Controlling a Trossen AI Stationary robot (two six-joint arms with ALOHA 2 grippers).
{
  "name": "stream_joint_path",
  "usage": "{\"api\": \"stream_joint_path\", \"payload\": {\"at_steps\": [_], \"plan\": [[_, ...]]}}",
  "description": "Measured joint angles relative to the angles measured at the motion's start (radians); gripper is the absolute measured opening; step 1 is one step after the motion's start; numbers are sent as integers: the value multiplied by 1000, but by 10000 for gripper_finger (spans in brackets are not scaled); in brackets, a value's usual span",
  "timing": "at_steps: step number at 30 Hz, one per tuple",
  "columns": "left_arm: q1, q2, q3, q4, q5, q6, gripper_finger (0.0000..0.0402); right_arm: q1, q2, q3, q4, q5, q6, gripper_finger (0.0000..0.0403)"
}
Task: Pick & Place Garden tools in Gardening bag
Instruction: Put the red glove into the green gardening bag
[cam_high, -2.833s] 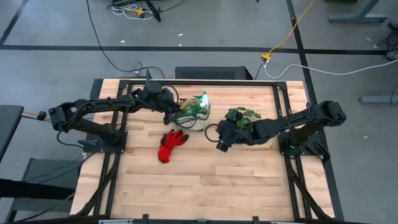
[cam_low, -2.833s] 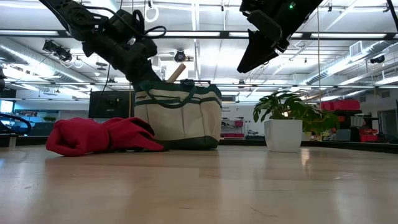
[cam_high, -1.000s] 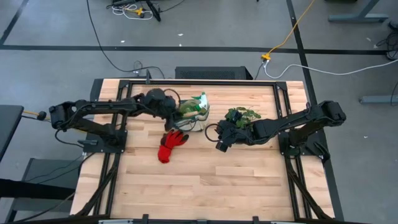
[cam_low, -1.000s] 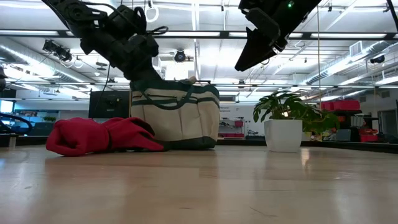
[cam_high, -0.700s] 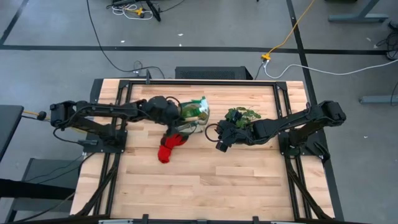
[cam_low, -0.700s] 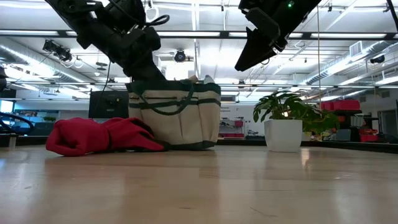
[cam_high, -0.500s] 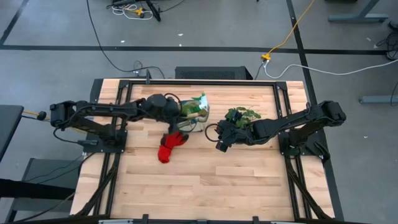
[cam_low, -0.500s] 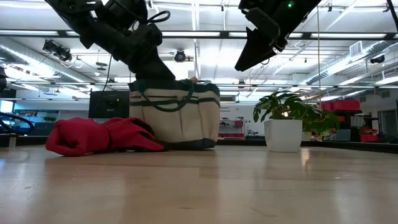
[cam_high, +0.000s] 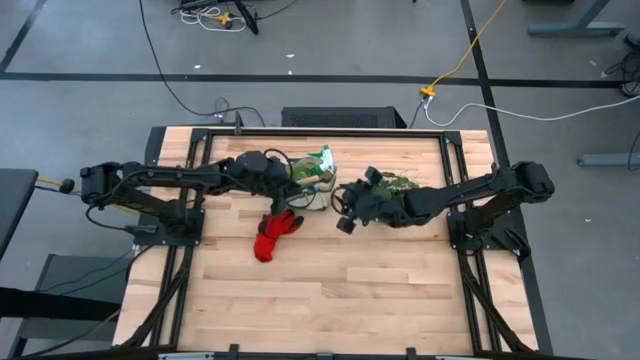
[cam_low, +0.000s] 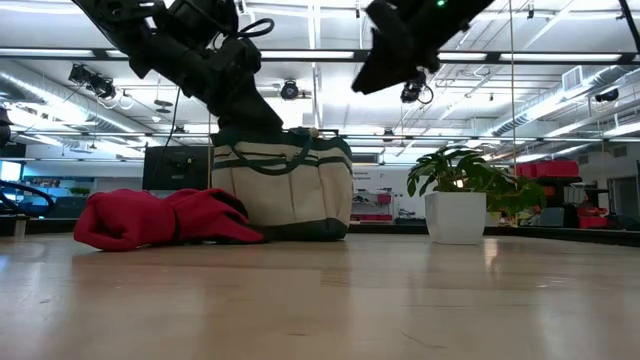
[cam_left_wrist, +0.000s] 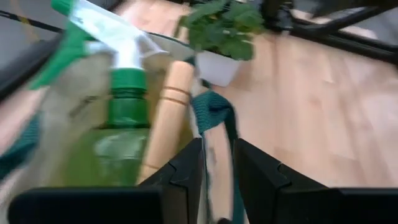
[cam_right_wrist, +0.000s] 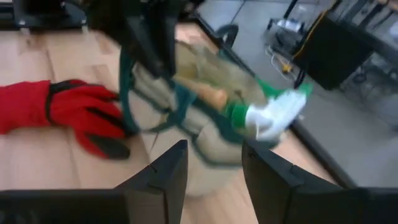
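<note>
The cream gardening bag with dark green trim stands upright on its base on the table. A green spray bottle with a white nozzle and a wooden handle stick up out of it. The red gloves lie flat on the table by the bag's near left side. My left gripper is shut on the bag's rim. My right gripper is open and empty, above the table just right of the bag, with bag and gloves ahead of its fingers. My left gripper pinches the bag's top rim, cream cloth with green trim, between its two fingers. One finger is on the side of the bottle and handle, the other on the outside. The fingers slant down from the table's left. The bag rests on the table.
The potted plant in its white pot stands right of the bag, beside my right arm. Bare wood lies along the near half of the table.
My right gripper has gone toward the table's left and a little toward the far edge, from beside the plant to close by the bag's right side, still open. My left gripper has stayed at the bag's rim, and the bag has shifted only slightly.
</note>
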Motion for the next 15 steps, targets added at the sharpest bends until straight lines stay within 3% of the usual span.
{"api": "stream_joint_path", "payload": {"at_steps": [4, 11, 15], "plan": [[0, 0, 0, -3, 103, -21, 96, -46, 35, 0, 101, -79, -121, 155], [-3, 0, 0, -1, 114, -23, 96, -128, 113, 0, 156, -190, -203, 155], [-2, 0, 0, 12, 186, -25, 94, -153, 129, 0, 192, -294, -231, 155]]}}
